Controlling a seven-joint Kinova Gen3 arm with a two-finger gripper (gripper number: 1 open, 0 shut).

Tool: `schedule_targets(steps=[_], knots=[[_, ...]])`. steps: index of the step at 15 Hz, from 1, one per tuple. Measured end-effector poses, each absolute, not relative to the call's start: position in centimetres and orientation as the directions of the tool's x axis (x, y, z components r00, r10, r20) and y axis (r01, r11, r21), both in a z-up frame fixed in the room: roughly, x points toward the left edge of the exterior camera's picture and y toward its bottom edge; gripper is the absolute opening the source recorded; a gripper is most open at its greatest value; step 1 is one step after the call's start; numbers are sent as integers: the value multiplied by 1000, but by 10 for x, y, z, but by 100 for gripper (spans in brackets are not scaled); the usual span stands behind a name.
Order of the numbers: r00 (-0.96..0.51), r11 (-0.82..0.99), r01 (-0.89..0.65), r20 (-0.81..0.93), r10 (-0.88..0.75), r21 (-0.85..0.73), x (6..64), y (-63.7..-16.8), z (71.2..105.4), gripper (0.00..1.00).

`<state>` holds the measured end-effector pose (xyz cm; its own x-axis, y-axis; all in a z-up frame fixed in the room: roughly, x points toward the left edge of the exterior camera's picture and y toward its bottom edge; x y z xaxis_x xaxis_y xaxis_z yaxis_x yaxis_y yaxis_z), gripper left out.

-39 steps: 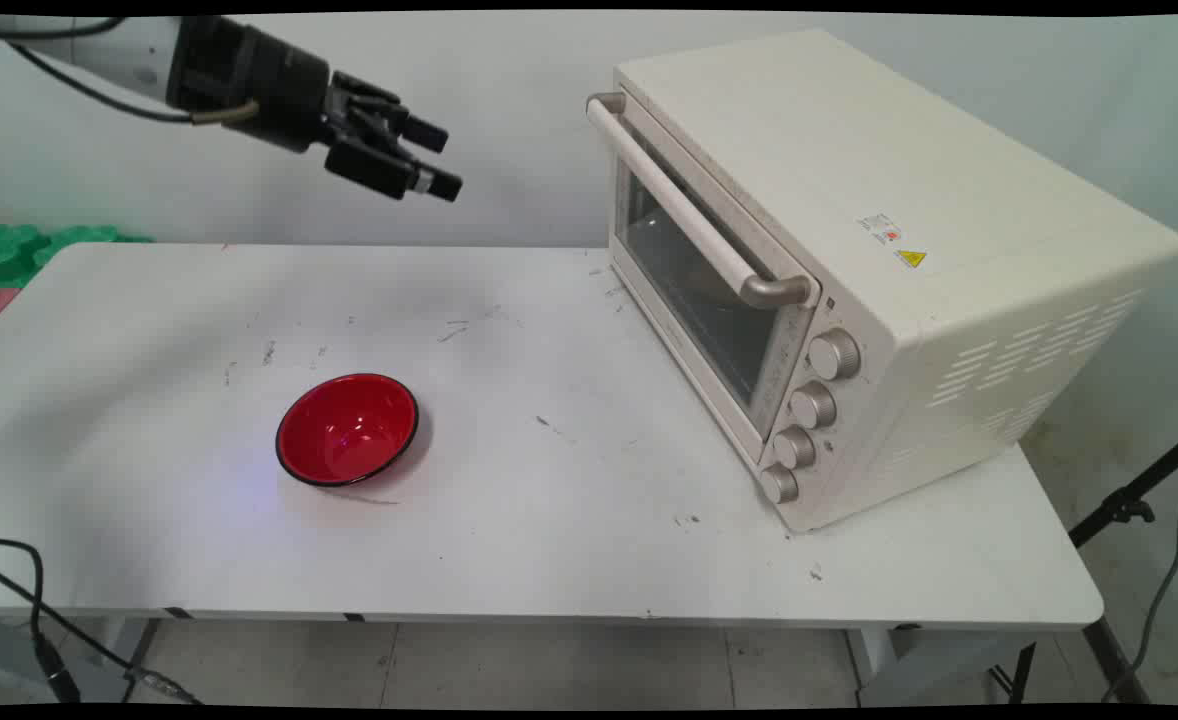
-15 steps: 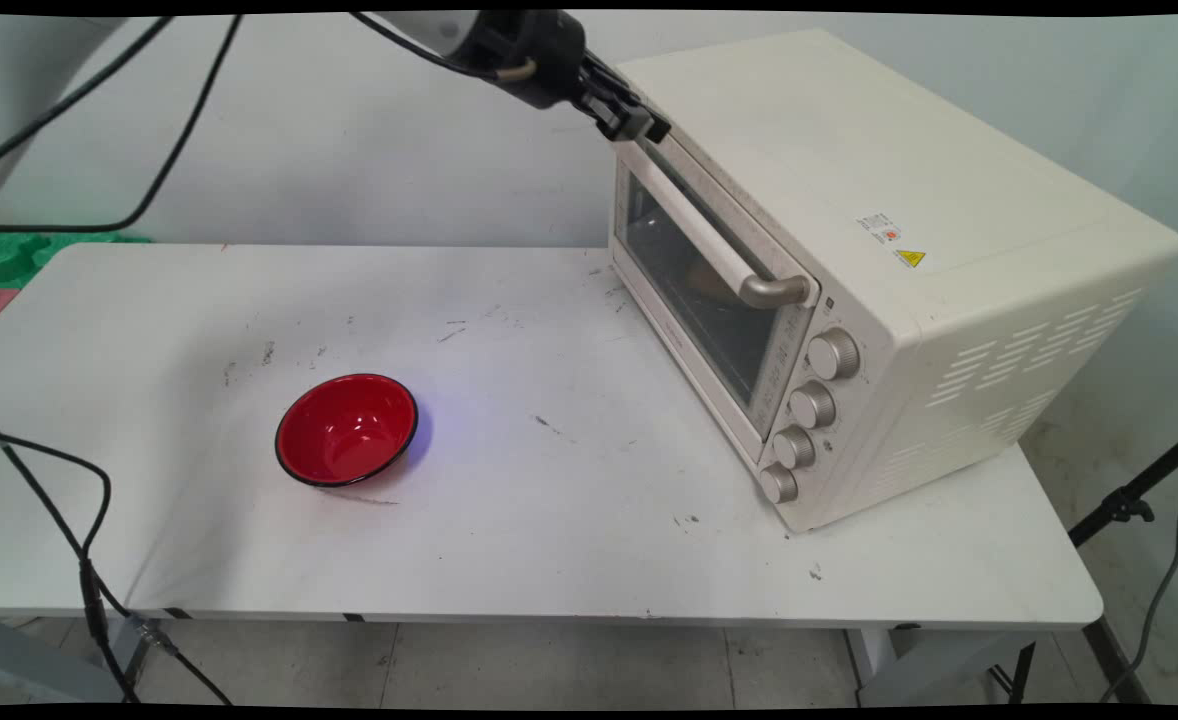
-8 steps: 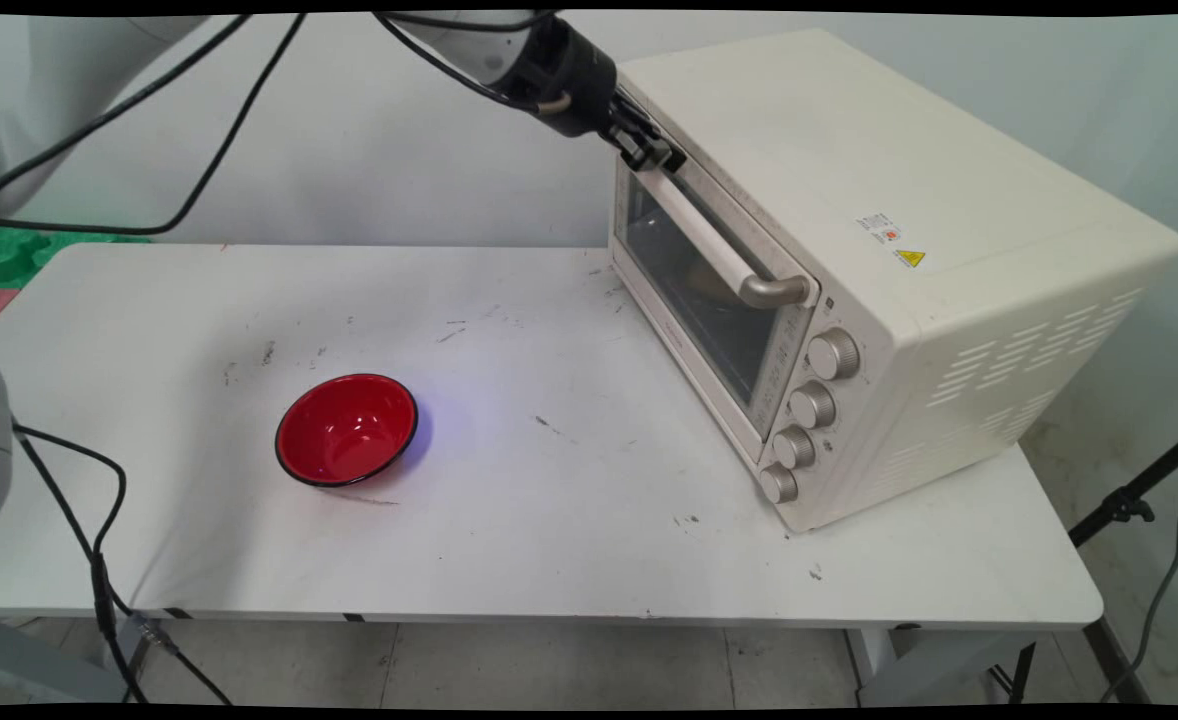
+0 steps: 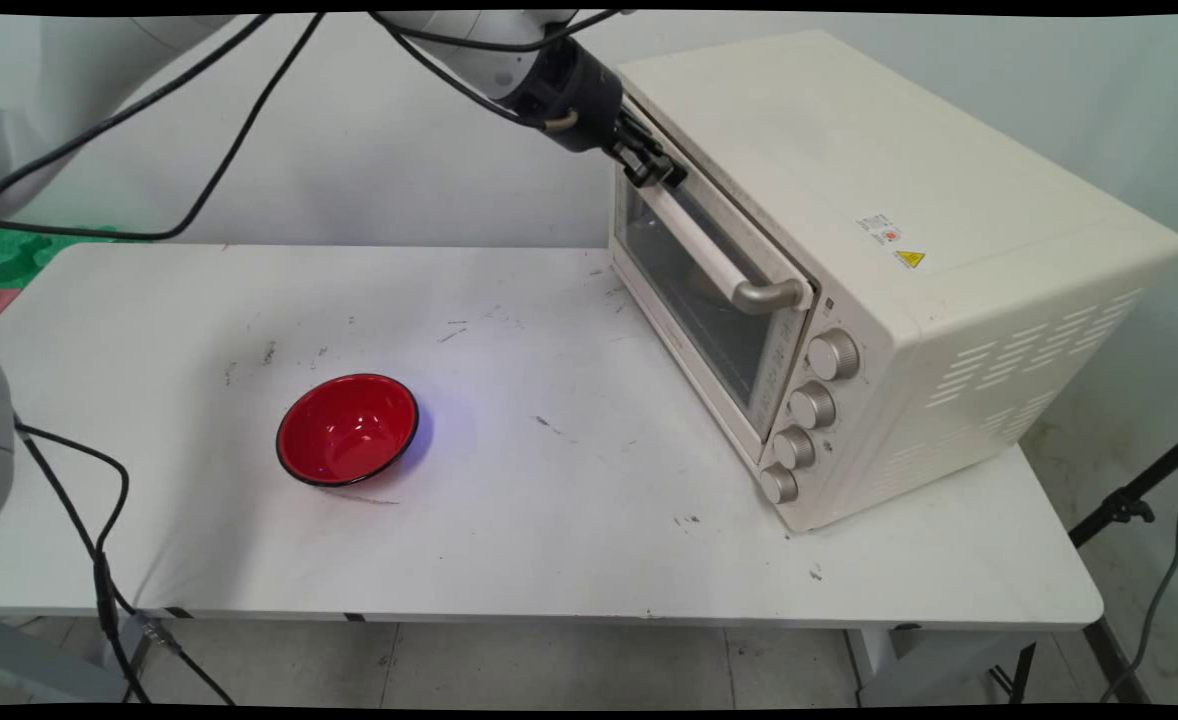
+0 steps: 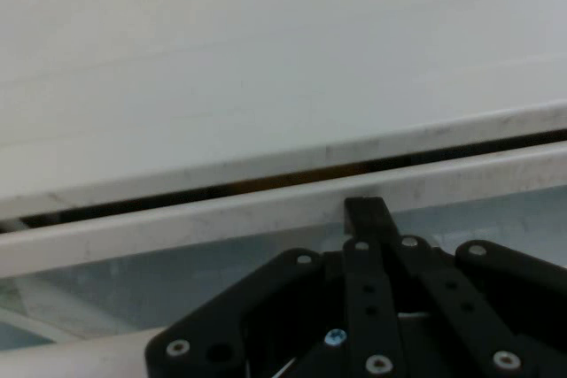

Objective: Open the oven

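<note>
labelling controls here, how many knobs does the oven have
4, in a column on the oven's front panel, right of the glass door: top knob, second knob, third knob, bottom knob. None seem hidden.

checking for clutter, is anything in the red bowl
No, the bowl shows only its bare red inside in the main view.
</note>
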<state>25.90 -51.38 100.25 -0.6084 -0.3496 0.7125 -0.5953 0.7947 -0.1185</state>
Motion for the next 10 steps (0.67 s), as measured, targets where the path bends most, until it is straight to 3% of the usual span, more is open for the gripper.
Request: schedule_targets(steps=[10], knots=[[-617,789,-603,695,-369,-116,292,-484,987,0]])
